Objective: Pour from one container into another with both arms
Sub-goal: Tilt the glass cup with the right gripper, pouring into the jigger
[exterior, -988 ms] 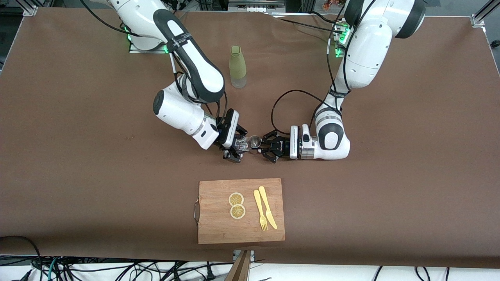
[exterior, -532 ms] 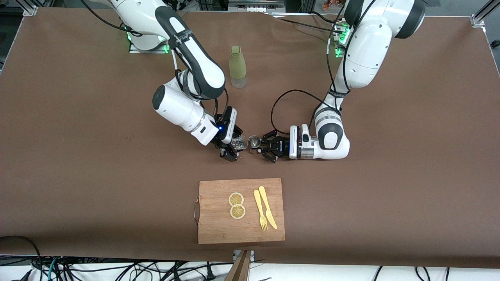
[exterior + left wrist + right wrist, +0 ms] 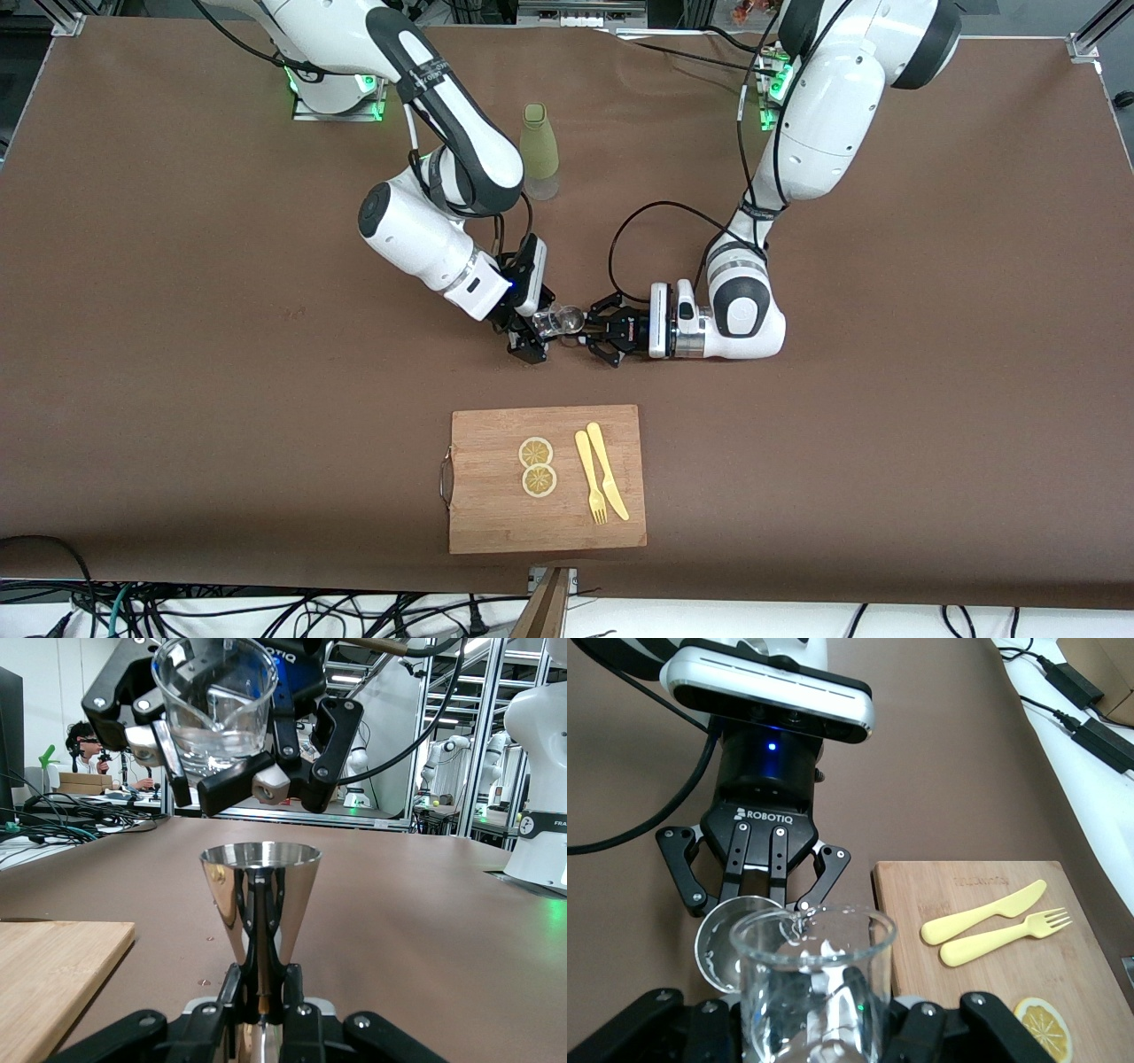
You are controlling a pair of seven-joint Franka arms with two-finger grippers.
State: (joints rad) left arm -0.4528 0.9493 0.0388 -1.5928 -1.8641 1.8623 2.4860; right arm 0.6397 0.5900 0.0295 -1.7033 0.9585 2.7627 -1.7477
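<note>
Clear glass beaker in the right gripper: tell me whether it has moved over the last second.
Yes. The clear glass beaker has shifted toward the steel jigger in the left gripper and farther from the wooden cutting board.

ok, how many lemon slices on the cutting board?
2. Both lie on the cutting board, side by side and touching: one lemon slice farther from the front camera, the other lemon slice nearer. The fork and knife lie beside them. None seems hidden.

Bright even overhead light, soft shadows, glare on glass, blurred background
</note>
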